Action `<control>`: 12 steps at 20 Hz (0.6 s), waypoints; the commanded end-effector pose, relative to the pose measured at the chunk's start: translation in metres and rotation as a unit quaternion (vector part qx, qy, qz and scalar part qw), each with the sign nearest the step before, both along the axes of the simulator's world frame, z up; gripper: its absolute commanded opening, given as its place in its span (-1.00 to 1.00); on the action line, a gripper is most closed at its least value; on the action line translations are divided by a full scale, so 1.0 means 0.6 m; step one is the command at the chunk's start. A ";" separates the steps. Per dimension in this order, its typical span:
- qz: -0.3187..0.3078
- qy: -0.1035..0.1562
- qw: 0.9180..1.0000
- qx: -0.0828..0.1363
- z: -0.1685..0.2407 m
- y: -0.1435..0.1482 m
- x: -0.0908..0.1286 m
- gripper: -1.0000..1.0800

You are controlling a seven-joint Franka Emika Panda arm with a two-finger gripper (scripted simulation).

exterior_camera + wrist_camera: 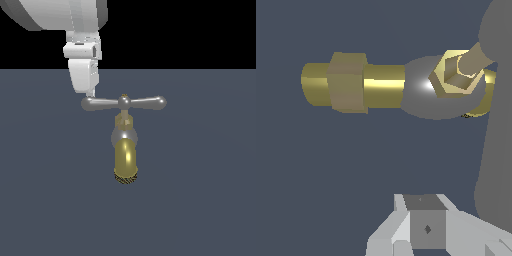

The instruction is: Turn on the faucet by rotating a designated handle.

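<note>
The faucet hangs in the middle of the exterior view, a brass-yellow curved spout under a silver-grey collar and a brass stem. Across its top lies the handle, a silver crossbar with a rounded bulb at each end. My white gripper comes down from the upper left, and its tip touches the bulb on the exterior view's left. In the wrist view the fingers sit pressed together with nothing between them, so the gripper is shut. That view also shows the faucet from above, with the grey handle blurred large beside it.
A flat dark blue-grey surface lies around and below the faucet. The background above it is black. No other objects are in view.
</note>
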State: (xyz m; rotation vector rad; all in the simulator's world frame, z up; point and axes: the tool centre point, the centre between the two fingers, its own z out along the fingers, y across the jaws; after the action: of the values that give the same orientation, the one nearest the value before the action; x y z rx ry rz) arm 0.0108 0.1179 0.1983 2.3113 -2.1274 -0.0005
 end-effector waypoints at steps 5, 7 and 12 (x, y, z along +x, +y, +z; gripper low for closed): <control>0.000 0.000 1.000 0.000 0.000 0.001 -0.027 -1.00; 0.000 0.000 1.000 0.000 0.000 0.001 -0.037 -1.00; 0.000 0.000 1.000 0.000 0.000 0.001 -0.065 -1.00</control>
State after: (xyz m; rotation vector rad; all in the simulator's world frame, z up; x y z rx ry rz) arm -0.0198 0.1195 0.1983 2.3165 -2.1317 0.0040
